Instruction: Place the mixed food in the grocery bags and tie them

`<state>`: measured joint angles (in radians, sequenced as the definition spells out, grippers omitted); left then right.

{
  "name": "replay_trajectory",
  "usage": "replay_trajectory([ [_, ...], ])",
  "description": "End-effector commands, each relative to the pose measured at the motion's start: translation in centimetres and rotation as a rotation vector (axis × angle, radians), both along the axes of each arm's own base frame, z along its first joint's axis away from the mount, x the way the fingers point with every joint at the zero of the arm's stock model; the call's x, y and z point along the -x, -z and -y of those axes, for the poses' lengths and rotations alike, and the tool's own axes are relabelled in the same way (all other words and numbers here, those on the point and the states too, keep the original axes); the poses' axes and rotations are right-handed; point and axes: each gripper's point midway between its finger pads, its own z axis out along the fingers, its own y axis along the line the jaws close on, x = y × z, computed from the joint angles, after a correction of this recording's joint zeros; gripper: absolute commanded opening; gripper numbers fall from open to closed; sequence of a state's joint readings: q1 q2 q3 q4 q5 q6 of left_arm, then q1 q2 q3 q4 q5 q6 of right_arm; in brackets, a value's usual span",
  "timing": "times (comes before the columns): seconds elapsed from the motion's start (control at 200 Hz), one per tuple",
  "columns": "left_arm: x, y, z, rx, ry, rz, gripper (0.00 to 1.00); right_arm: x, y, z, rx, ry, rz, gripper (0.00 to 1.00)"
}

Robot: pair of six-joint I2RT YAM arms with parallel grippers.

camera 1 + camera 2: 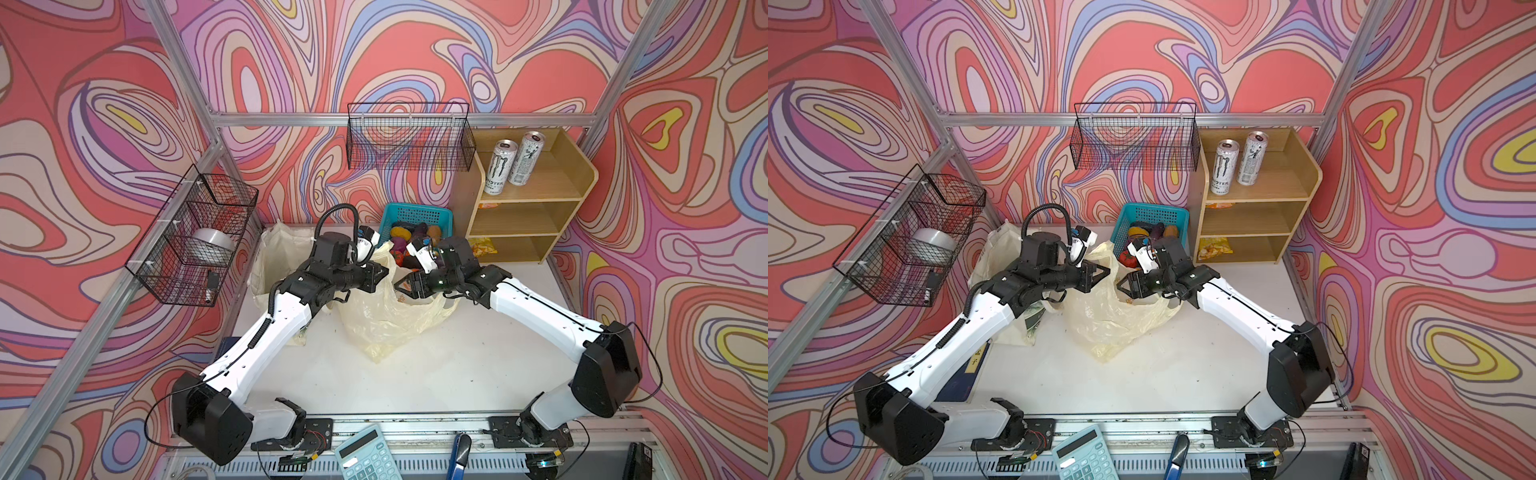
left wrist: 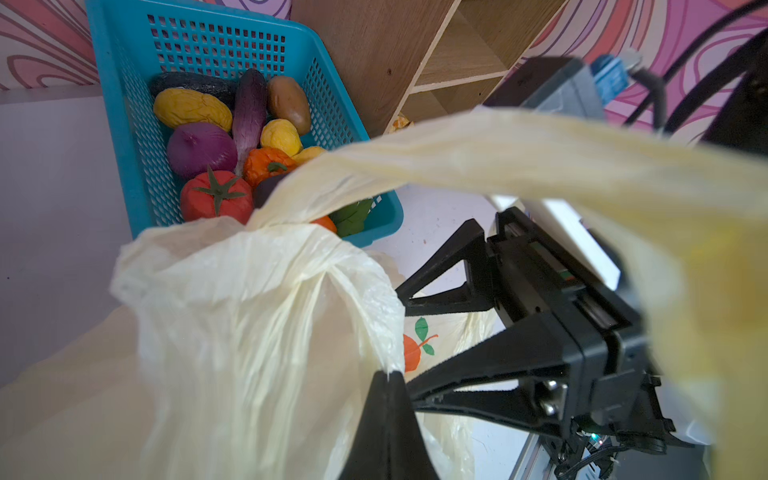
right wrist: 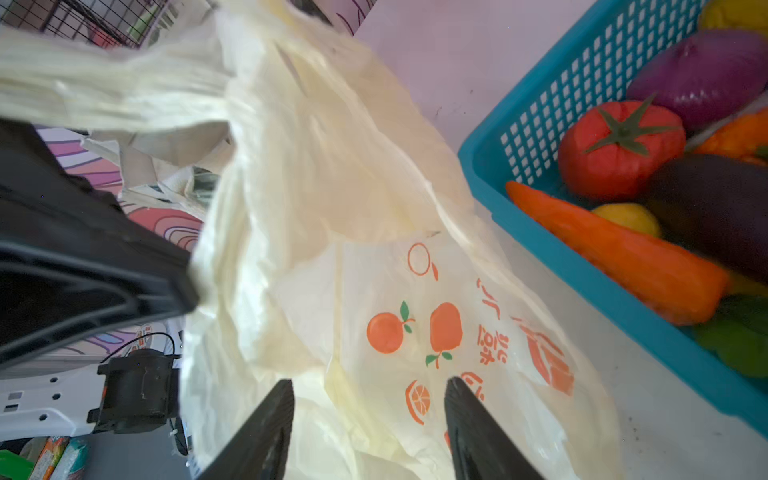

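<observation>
At left the canvas tote (image 1: pixel 272 253) stands open. The left gripper (image 2: pixel 388 376) pinches the plastic bag (image 1: pixel 386 320) by its rim, and the right gripper (image 3: pixel 370 384) hangs spread above it. The toy vegetables (image 2: pixel 232 137) sit in the blue basket (image 2: pixel 112 124), so packing looks barely begun and nothing is tied.

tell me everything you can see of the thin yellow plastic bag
The thin, translucent pale-yellow plastic carrier bag is crinkled, with orange fruit print and lettering on one side. It lies slumped on the white tabletop between the arms, just in front of the teal plastic mesh basket. The left gripper is shut on a gathered, raised bunch of its rim; one loop handle stretches away as a band. The right gripper hangs open over the print. Its contents cannot be seen.
</observation>
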<state>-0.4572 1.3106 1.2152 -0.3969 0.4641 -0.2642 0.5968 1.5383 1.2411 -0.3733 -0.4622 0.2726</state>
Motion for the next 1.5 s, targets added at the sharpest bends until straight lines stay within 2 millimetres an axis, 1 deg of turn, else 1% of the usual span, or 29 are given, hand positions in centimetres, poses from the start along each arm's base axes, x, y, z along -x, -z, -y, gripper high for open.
replay_trajectory([
  [0.0, -0.3, -0.4, -0.1, -0.012, 0.007, 0.009, 0.00, 0.4, -2.6, 0.6, -0.059, 0.024, 0.070, 0.63],
  [0.155, -0.7, -0.3, -0.1, -0.028, 0.005, 0.007, 0.00, 1.6, -3.3, 0.8, -0.093, 0.014, 0.072, 0.64],
  [0.235, -0.8, -0.4, 0.0, -0.029, 0.005, 0.008, 0.00, 2.4, -3.4, 0.2, -0.114, -0.008, 0.071, 0.65],
  [0.331, -1.0, -0.6, 0.1, -0.028, 0.005, 0.010, 0.00, 2.9, -2.5, -0.9, -0.115, -0.031, 0.045, 0.65],
  [0.406, -1.0, -0.8, 0.1, -0.028, 0.006, 0.013, 0.00, 3.0, -1.1, -1.8, -0.096, -0.045, 0.025, 0.65],
  [0.466, -1.1, -0.9, 0.1, -0.030, 0.003, 0.015, 0.00, 2.9, -0.2, -2.5, -0.095, -0.050, 0.011, 0.63],
  [0.491, -1.1, -0.9, 0.0, -0.030, 0.002, 0.014, 0.00, 2.9, 0.0, -2.7, -0.096, -0.051, 0.008, 0.61],
  [0.531, -1.0, -1.0, 0.0, -0.031, 0.001, 0.013, 0.00, 2.8, 0.4, -2.8, -0.097, -0.052, 0.001, 0.55],
  [0.581, -1.0, -1.0, -0.1, -0.032, -0.007, 0.008, 0.00, 2.8, 0.6, -3.1, -0.104, -0.055, -0.008, 0.39],
  [0.626, -1.0, -1.0, -0.4, -0.033, -0.023, 0.000, 0.00, 2.7, 0.3, -3.2, -0.113, -0.053, -0.006, 0.24],
  [0.636, -1.0, -1.1, -0.5, -0.032, -0.028, -0.002, 0.03, 2.8, 0.3, -3.2, -0.115, -0.054, -0.007, 0.21],
  [0.651, -1.0, -1.1, -0.6, -0.031, -0.035, -0.003, 0.12, 2.8, 0.2, -3.3, -0.119, -0.054, -0.005, 0.16],
  [0.661, -1.0, -1.2, -0.6, -0.030, -0.038, -0.004, 0.15, 2.8, 0.1, -3.3, -0.121, -0.053, -0.002, 0.14],
  [0.681, -1.0, -1.2, -0.8, -0.028, -0.049, -0.006, 0.28, 2.8, -0.1, -3.3, -0.127, -0.052, 0.001, 0.09],
  [0.716, -0.8, -1.3, -1.0, -0.018, -0.064, -0.013, 0.40, 2.8, -0.4, -3.3, -0.132, -0.052, 0.006, 0.02],
  [0.736, -0.7, -1.4, -1.1, -0.010, -0.070, -0.017, 0.45, 2.7, -0.5, -3.3, -0.134, -0.050, 0.007, 0.00],
  [0.786, -0.3, -1.6, -1.0, 0.021, -0.076, -0.033, 0.55, 2.7, -0.8, -3.4, -0.141, -0.050, 0.008, 0.00],
  [0.831, 0.2, -1.7, -1.0, 0.050, -0.086, -0.053, 0.60, 2.8, -1.0, -3.5, -0.148, -0.053, 0.008, 0.00],
  [0.957, 1.2, -1.4, -1.1, 0.130, -0.120, -0.110, 0.66, 2.9, -1.4, -3.8, -0.161, -0.060, 0.012, 0.00],
  [0.997, 1.2, -1.2, -1.5, 0.142, -0.150, -0.118, 0.69, 2.9, -1.5, -3.9, -0.163, -0.062, 0.012, 0.00],
  [1.062, 1.2, -0.7, -1.9, 0.145, -0.196, -0.144, 0.70, 3.0, -1.5, -4.0, -0.165, -0.065, 0.013, 0.00],
  [1.162, 0.8, -0.3, -1.9, 0.125, -0.228, -0.169, 0.72, 3.1, -1.5, -4.2, -0.164, -0.069, 0.014, 0.00],
  [1.367, -0.4, 0.5, -0.2, 0.072, -0.223, -0.195, 0.75, 3.1, -1.0, -4.4, -0.158, -0.066, 0.009, 0.00],
  [1.492, -1.3, 1.6, 0.8, 0.039, -0.209, -0.214, 0.78, 3.2, -0.7, -4.4, -0.156, -0.063, 0.005, 0.00],
])
